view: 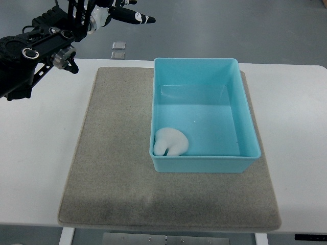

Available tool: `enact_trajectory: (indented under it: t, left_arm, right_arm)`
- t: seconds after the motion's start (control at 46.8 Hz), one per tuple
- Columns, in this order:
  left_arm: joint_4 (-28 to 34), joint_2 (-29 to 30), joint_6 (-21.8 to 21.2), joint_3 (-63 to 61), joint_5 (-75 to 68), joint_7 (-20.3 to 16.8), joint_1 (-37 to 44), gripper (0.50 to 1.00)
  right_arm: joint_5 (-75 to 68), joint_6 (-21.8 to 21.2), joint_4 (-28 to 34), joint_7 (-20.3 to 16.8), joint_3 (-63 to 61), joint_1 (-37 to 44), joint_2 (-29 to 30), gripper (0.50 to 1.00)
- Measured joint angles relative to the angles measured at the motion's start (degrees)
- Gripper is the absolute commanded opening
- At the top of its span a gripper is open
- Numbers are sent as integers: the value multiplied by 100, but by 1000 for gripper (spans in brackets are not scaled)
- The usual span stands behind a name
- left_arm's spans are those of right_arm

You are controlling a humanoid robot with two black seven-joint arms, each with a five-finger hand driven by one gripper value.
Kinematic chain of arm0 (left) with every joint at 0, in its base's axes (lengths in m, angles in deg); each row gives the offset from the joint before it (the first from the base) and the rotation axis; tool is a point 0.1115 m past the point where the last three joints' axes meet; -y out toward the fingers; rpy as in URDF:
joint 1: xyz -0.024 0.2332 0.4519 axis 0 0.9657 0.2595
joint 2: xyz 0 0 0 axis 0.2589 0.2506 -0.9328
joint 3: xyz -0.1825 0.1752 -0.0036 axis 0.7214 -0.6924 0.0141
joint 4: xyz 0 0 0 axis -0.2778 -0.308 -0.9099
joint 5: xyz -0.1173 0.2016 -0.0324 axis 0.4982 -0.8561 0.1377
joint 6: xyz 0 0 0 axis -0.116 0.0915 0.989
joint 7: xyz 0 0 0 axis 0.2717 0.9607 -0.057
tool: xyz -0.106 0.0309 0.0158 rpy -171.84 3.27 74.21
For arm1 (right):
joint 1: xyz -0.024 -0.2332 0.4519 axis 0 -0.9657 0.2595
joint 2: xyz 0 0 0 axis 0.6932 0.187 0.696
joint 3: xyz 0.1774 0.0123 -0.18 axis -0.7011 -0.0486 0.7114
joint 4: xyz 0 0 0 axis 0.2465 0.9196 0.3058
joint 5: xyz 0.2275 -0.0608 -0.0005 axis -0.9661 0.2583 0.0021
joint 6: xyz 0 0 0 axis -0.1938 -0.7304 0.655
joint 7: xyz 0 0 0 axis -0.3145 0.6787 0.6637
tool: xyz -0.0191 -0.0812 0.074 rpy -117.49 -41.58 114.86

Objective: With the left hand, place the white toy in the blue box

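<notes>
The white tabletop (pixel 36 153) fills most of my view, with grey floor (pixel 230 25) past its far edge. A big grey mat (pixel 112 173) lies on it. The blue box (pixel 245 109) sits on the mat's right half. The white toy (pixel 171 142) lies inside, in the near left corner. My left hand (pixel 120 14) hangs above the far left, fingers loosely spread, holding nothing. Two small silver squares (pixel 118 49) lie on the floor.

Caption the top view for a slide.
White toy lies in the blue box on a grey mat; left hand raised, empty.
</notes>
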Motion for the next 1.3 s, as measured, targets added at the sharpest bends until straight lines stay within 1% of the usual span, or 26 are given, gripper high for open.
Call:
enact_trajectory:
  t: [0.15, 0.278, 0.385, 0.62, 0.791, 0.941, 1.134, 1.219, 1.305]
  left_arm:
    - [410, -223, -233, 225, 872, 0, 44, 958]
    - [688, -363, -239, 465, 1311, 1, 178, 958]
    - [893, -432, -154, 779, 1670, 2, 320, 958]
    - [1033, -620, 299, 1303, 1937, -4, 565, 958]
    - [1369, -801, 522, 1847, 2097, -10, 731, 958]
    - [1558, -982, 564, 2059, 2375, -6, 781, 958]
    - [1586, -1012, 612, 2104, 2985, 25, 909, 960]
    - [1620, -1020, 850, 2107, 3128, 25, 954, 962]
    - [1836, -1024, 1325, 2108, 3182, 20, 983, 962]
  right_arm:
    - [0, 0, 0, 0, 0, 0, 0, 936]
    - [0, 0, 0, 0, 0, 0, 0, 936]
    - [0, 0, 0, 0, 0, 0, 0, 936]
    - [0, 0, 0, 0, 0, 0, 0, 936]
    - [0, 0, 0, 0, 0, 0, 0, 936]
    - [0, 0, 0, 0, 0, 0, 0, 936]
    - [0, 0, 0, 0, 0, 0, 0, 936]
    - [0, 0, 0, 0, 0, 0, 0, 936]
    - [0, 0, 0, 0, 0, 0, 0, 936]
